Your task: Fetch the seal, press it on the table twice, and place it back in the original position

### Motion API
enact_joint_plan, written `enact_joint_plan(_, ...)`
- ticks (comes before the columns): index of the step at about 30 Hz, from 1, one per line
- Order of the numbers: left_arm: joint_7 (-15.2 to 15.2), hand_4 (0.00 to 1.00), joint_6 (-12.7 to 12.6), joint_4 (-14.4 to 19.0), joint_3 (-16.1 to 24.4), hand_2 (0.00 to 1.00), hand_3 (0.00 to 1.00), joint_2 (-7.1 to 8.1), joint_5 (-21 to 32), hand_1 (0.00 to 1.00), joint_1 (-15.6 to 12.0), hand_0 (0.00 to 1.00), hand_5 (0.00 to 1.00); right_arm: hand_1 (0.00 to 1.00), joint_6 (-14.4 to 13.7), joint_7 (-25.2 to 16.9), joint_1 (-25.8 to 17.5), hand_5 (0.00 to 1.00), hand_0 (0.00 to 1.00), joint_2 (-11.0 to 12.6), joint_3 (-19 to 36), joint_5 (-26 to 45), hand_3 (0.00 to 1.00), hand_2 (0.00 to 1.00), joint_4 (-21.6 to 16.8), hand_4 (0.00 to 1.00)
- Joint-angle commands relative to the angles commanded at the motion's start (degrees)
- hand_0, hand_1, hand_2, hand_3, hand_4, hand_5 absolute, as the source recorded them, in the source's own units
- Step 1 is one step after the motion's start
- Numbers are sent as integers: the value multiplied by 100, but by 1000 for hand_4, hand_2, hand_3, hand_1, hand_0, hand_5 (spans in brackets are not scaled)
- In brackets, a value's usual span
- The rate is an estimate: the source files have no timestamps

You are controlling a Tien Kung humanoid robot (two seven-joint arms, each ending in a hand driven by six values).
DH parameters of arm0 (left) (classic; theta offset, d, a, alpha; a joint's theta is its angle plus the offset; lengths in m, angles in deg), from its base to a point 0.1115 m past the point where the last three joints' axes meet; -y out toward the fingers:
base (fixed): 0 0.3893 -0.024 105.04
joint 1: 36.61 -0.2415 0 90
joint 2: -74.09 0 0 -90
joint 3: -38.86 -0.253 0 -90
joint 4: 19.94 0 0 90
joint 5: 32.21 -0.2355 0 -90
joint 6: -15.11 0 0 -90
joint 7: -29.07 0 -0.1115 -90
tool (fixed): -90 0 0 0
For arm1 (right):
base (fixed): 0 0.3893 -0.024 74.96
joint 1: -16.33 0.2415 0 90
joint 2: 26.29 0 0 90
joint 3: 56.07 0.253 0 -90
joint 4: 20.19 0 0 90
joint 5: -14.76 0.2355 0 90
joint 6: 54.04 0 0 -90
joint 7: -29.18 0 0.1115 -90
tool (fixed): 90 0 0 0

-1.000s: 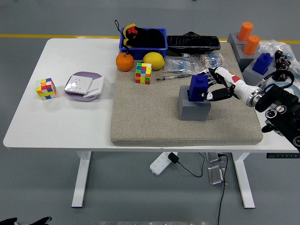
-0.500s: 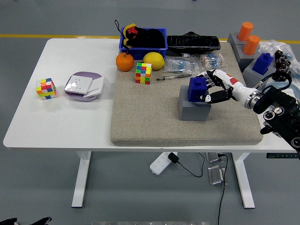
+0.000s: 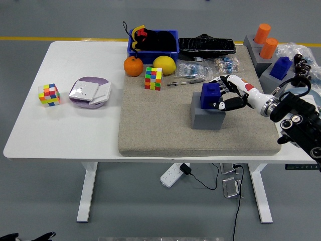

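Note:
The blue seal (image 3: 209, 95) sits upright in its grey block holder (image 3: 206, 118) on the beige mat (image 3: 160, 130), right of the mat's middle. My right hand (image 3: 224, 95) reaches in from the right and is shut on the seal. Its fingers (image 3: 222, 83) curl over the seal's far side and the thumb lies against its near right side. The black forearm (image 3: 296, 116) trails off to the right edge. My left arm is out of the picture.
Behind the seal lie a pen (image 3: 184, 83), plastic bags (image 3: 200, 69), a Rubik's cube (image 3: 153, 79), a lemon (image 3: 164, 65) and an orange (image 3: 133, 66). A blue bin (image 3: 153, 41) and a black tray (image 3: 206, 46) stand at the back. Grey holders with orange seals (image 3: 265, 41) and a blue seal (image 3: 281, 67) stand far right. Another cube (image 3: 49, 95) and a purple-white box (image 3: 89, 92) are on the left.
The right hand has carried the blue seal slightly left and down, so it now sits lower in the grey holder. The hand still grips it.

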Motion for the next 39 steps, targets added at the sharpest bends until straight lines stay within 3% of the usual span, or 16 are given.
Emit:
enact_joint_plan(11,-3,683,4,0,-11,763,802,-6,12,785,-7,813,422,501,-40,-18,-3,2,626,-4,-19,-7,551,503,1,740)
enact_joint_plan(12,-5,683,5,1,-16,763,802,-4,17,785,-3,813,424,564,-48,-20,0,2,656,-7,-15,-18,606,565,0,770)
enact_joint_plan(23,-8,683,8,2,-22,763,802,-8,20,786,3,813,422,620,-52,-28,-2,2,681,-12,-21,-21,655,620,-1,810)
enact_joint_plan(24,-8,683,8,2,-23,763,802,-7,20,785,3,813,423,672,-52,-28,-2,2,690,-13,-21,-23,710,679,0,830)
enact_joint_plan(39,-15,682,11,4,-34,763,802,-9,28,785,4,813,422,733,-91,23,1,2,750,-17,-12,-238,720,712,-3,871)
